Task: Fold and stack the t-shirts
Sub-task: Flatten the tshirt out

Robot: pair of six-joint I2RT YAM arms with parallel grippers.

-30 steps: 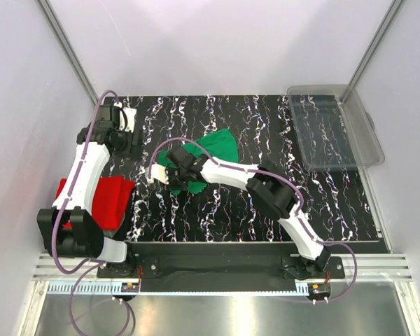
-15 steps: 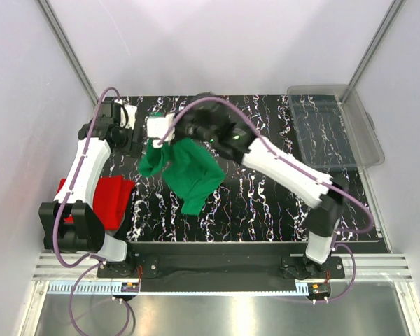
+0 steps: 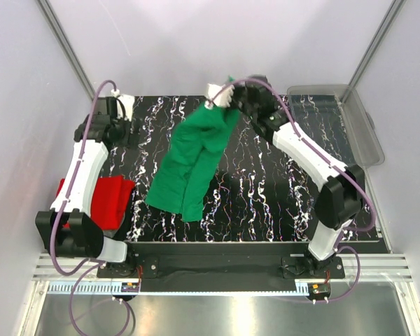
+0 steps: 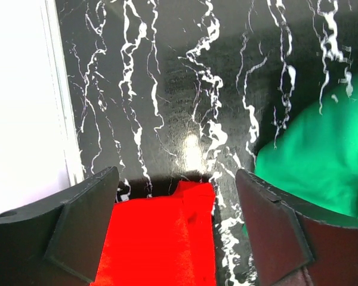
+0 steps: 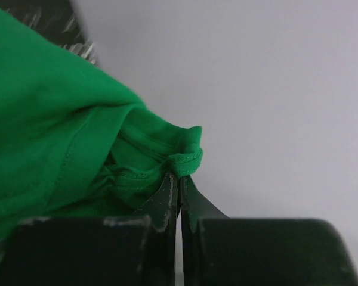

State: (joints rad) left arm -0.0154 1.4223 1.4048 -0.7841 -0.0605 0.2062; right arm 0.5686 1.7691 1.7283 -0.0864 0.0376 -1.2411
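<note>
A bright green t-shirt [image 3: 192,161] hangs lengthwise over the middle of the black marbled table [image 3: 266,203], its lower end reaching toward the front. My right gripper [image 3: 229,96] is raised at the back centre, shut on a hemmed edge of that t-shirt [image 5: 59,137]. In the right wrist view the gripper's [image 5: 179,179] jaws pinch the hem. A folded red t-shirt [image 3: 108,201] lies at the table's left front edge. My left gripper [image 3: 124,120] hovers open at the back left with nothing between its fingers. Its wrist view shows the red t-shirt [image 4: 161,238] below and green cloth [image 4: 322,161] to the right.
A clear plastic bin [image 3: 336,129] stands at the back right corner of the table. White walls close in the left, back and right sides. The left wall's base [image 4: 24,107] runs close beside my left gripper [image 4: 176,179].
My right arm swung from low over the table's middle up to the back centre, lifting the bunched green t-shirt so it now hangs stretched out. The left arm stayed at the back left.
</note>
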